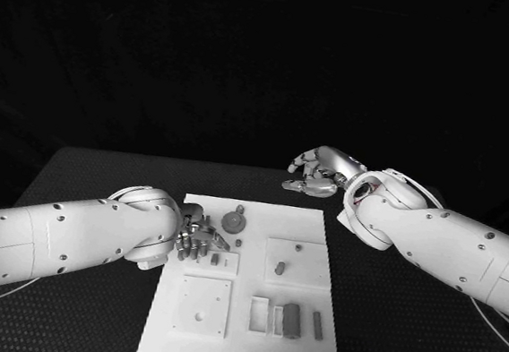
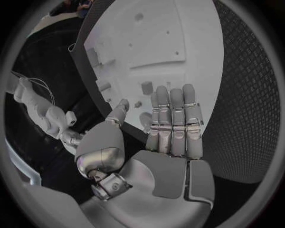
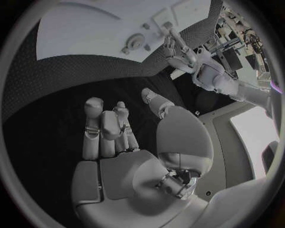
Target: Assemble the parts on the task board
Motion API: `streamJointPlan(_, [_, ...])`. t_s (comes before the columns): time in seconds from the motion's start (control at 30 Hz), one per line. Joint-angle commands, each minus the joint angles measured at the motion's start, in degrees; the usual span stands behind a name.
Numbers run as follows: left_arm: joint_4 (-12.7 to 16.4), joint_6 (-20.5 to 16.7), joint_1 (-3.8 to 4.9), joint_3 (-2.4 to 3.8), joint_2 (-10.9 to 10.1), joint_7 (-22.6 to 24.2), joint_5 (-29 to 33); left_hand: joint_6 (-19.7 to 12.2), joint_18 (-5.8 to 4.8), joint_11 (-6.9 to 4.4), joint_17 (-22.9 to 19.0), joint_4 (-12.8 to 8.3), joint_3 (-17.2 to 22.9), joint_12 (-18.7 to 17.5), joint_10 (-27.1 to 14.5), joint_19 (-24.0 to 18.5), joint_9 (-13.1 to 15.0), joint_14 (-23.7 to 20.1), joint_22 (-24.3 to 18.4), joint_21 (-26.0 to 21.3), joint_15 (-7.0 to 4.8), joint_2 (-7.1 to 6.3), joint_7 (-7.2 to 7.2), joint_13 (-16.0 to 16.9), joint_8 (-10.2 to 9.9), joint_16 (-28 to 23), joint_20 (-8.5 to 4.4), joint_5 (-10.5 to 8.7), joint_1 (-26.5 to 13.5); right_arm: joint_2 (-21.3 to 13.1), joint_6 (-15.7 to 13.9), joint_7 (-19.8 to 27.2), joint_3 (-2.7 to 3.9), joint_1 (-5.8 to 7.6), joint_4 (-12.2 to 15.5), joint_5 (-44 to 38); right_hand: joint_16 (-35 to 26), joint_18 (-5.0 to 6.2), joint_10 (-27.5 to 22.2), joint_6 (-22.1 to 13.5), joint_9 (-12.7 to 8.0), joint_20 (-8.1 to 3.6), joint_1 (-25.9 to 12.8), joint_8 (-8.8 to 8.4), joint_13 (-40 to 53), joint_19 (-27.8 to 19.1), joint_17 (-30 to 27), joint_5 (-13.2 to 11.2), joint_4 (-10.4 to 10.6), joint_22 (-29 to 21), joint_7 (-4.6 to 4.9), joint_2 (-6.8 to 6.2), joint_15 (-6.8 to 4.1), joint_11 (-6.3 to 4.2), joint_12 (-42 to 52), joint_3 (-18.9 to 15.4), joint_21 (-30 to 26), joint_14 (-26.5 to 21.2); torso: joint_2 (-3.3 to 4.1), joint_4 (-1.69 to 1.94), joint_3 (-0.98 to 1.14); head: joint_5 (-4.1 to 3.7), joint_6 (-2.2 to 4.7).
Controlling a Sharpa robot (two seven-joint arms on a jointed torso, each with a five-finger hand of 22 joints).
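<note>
On black table, white task board (image 1: pixel 309 330) w/ grey parts (image 1: pixel 293 320), raised blocks

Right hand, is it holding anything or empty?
Empty: the right hand hangs over bare black table with its fingers apart, nothing between them.
</note>
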Motion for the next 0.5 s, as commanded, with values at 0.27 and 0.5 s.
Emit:
streamJointPlan(0.27, [-2.59,-2.38,2.10,3.20,-1.48,1.75,6.12,-5.56,0.00,1.29,-0.92,-5.05,0.61,0.98,-3.48,-1.65,0.11,-3.16,0.88,-1.20,1.17,6.08,2.44,0.34,-2.70,0.66,0.92,-0.21,5.67,-0.36,0.21,0.40,0.03,-0.01,-0.20,0.36,0.00,3.05,-0.20,-0.58,-0.06,-0.27,-0.27,-0.34,-0.08,0.02,0.06,0.02,0.32,0.84,1.12,-0.14,0.15,0.28,0.20,0.06,-0.38,-0.45,-0.06,0.03,0.11,0.17,0.50])
streamJointPlan(0.5, [-7.42,-3.43,2.81,3.19,0.04,3.20,5.21,-12.81,-0.90,5.03,-3.75,-4.75,4.24,-2.41,-11.23,-8.22,-2.09,-10.41,0.05,-5.08,4.61,6.32,6.23,-1.92,-6.83,-2.56,4.04,-0.23,11.96,-0.34,0.19,0.42,0.02,-0.01,-0.43,0.50,0.00,3.05,-0.21,-0.64,-0.08,-0.28,-0.21,-0.37,-0.10,0.02,0.07,0.02,0.34,0.84,1.13,-0.14,0.16,0.29,0.22,0.07,-0.38,-0.45,0.11,-0.12,0.07,0.16,0.83])
